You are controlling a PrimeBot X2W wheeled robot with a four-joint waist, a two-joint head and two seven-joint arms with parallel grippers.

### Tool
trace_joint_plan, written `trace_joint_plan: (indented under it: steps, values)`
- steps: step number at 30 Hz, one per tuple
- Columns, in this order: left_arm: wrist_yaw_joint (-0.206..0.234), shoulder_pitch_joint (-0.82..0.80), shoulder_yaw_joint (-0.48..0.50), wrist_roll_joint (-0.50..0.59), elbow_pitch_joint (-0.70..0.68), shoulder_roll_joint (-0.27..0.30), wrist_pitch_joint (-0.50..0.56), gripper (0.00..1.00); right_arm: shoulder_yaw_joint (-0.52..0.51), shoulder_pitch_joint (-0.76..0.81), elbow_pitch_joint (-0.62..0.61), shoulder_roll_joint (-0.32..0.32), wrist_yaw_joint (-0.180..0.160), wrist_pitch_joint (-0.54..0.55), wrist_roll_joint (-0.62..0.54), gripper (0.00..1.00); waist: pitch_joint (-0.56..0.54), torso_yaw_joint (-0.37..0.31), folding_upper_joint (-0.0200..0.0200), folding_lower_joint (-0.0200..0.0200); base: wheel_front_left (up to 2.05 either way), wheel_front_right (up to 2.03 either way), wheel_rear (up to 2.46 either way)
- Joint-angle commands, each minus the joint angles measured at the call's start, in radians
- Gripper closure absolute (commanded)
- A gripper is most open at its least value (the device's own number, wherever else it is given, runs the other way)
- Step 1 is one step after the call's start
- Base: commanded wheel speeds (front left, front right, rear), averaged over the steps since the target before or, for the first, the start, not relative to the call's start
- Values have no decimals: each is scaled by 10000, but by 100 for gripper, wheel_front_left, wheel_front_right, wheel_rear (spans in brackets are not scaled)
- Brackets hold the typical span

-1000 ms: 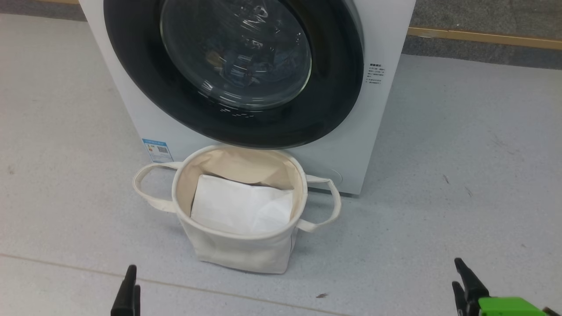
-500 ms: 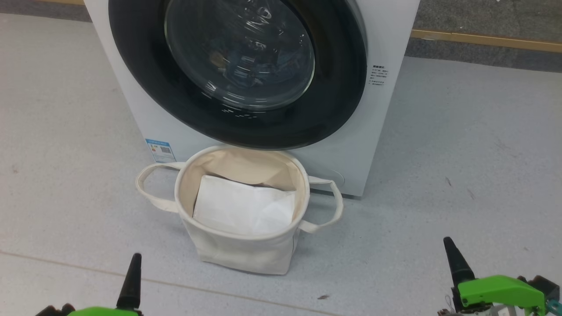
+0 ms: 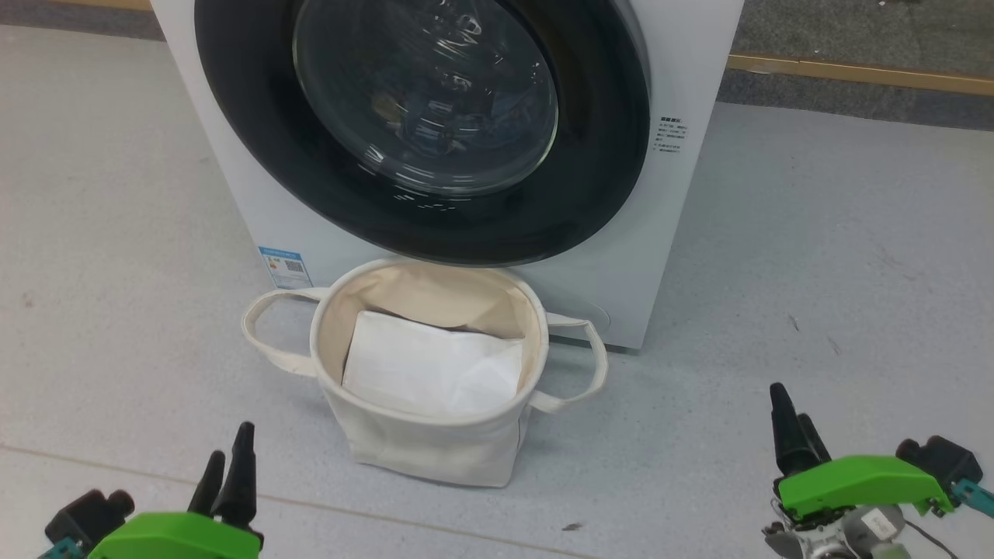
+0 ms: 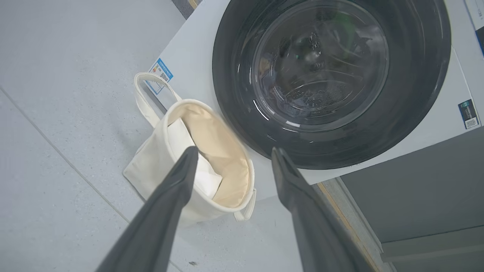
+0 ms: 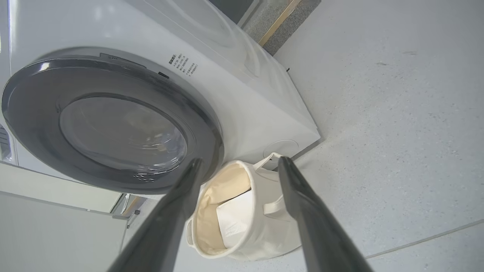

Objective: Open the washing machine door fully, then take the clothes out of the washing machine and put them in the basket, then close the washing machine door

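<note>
Here we are, and the basket point(image 3: 419, 446) is my marker, standing on the grey floor point(image 3: 815, 272) right in front of me. Directly behind the basket is the washing machine point(image 3: 691, 70), white and square, and the washing machine door point(image 3: 606, 163) is shut flat against its front, the black rim's lowest edge hanging just above the basket's far rim. The glass window point(image 3: 427, 93) throws back streaks of light; what lies behind it is too dim to tell. Inside the basket lies a plain white sheet point(image 3: 431, 373), folded and leaning against the side nearest me, with bare cream lining above it. One loop handle point(image 3: 264, 341) sticks out to the basket's left, the other handle point(image 3: 594, 365) to its right, both hanging free. Just behind that left handle there's a small blue sticker point(image 3: 281, 265) low on the machine's front. Now my own side: my left hand point(image 3: 231, 458) hovers on the near left of the basket, well apart from it, fingers point(image 4: 170, 196) spread wide with nothing between them, as its wrist view shows plainly. My right hand point(image 3: 790, 411) hovers on the near right of the basket, farther out, also well apart from it, its two dark fingers parted and empty. Both hands point towards the basket and the door, touching neither.
</note>
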Motion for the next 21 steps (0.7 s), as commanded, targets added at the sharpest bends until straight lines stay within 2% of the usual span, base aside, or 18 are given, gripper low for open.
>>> trace_joint_plan:
  steps: [1,21]
  values:
    - [58,-549,87,300,-382,302,-111,0,161,-545,-410,-73,23,-120,-338,0,0,4,0,-1,0,0,0]
    - [514,-1054,-701,2750,-359,844,-668,0,752,-1022,-603,-90,32,-706,-3270,0,-51,131,0,-1,0,0,0]
